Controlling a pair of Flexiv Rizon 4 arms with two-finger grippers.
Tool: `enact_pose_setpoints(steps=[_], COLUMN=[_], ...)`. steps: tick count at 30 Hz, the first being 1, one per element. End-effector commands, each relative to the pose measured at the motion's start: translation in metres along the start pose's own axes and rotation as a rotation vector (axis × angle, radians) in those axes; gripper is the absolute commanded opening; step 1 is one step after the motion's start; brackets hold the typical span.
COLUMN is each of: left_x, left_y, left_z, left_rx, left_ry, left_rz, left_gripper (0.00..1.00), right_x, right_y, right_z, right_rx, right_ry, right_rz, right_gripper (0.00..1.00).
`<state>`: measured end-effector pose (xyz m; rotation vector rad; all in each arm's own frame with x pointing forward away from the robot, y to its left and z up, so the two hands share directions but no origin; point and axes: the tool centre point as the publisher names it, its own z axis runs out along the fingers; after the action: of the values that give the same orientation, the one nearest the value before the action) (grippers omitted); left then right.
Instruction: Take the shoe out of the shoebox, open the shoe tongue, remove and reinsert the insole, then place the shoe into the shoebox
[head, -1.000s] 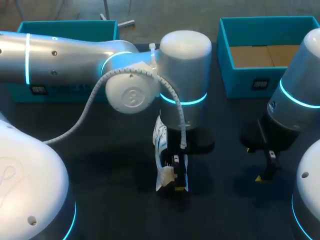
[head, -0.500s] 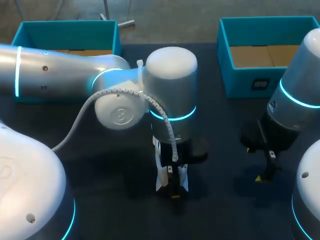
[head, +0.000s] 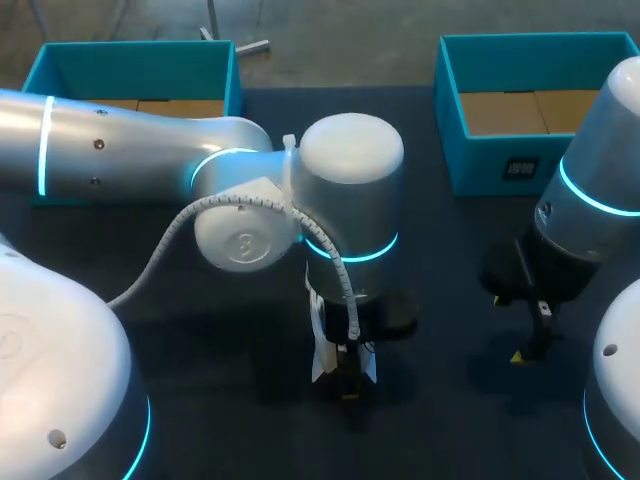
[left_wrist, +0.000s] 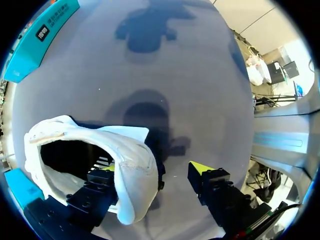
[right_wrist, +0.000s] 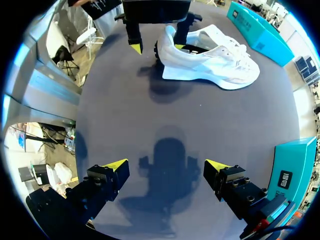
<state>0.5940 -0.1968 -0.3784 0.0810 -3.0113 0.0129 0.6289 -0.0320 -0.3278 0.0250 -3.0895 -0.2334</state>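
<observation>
A white shoe (right_wrist: 210, 57) lies on its sole on the dark table, mostly hidden under my left arm in the head view, where only a strip of it (head: 319, 345) shows. My left gripper (head: 346, 378) stands over the heel. One of its fingers (left_wrist: 102, 175) is inside the shoe opening. The other one (left_wrist: 207, 180) is outside, with a gap between it and the white heel wall (left_wrist: 135, 170). It is open and straddles the heel. My right gripper (right_wrist: 166, 167) hangs open above bare table at the right (head: 530, 345), with nothing in it.
A teal shoebox (head: 135, 50) stands at the back left, and a second teal box (head: 500, 165) with a brown floor at the back right. My left arm's big elbow (head: 350, 190) covers the table's middle.
My left arm shifted slightly toward the front over the shoe, and its fingers have drawn closer together around the heel. The right arm has not moved.
</observation>
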Motion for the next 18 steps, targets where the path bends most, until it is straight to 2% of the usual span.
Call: enact_pose_setpoints(steps=[1,3,8,10,11,18], left_x=[-0.003,-0.004,-0.012,-0.015,-0.015,-0.018], left_y=[-0.002,-0.001,-0.001,0.0,0.0,0.001], left_z=[0.007,0.008,0.01,0.011,0.011,0.001], left_rx=[-0.004,-0.007,-0.017,-0.017,-0.017,-0.012], left_ry=[0.0,-0.004,0.001,0.006,0.006,-0.005], left_rz=[-0.013,-0.019,-0.051,-0.058,-0.059,-0.045], left_gripper=[0.62,0.49,0.36,0.15,0.0,0.0], right_x=[0.001,0.001,0.001,0.001,0.001,0.001], right_y=[0.0,0.0,0.0,0.0,0.0,0.0], right_z=[0.001,0.001,0.001,0.001,0.001,0.001], right_rx=[0.001,0.001,0.001,0.001,0.001,0.001], right_ry=[-0.002,-0.002,-0.002,-0.002,-0.002,-0.002], right_rz=[0.001,0.001,0.001,0.001,0.001,0.001], right_gripper=[1.0,1.0,1.0,1.0,1.0,1.0])
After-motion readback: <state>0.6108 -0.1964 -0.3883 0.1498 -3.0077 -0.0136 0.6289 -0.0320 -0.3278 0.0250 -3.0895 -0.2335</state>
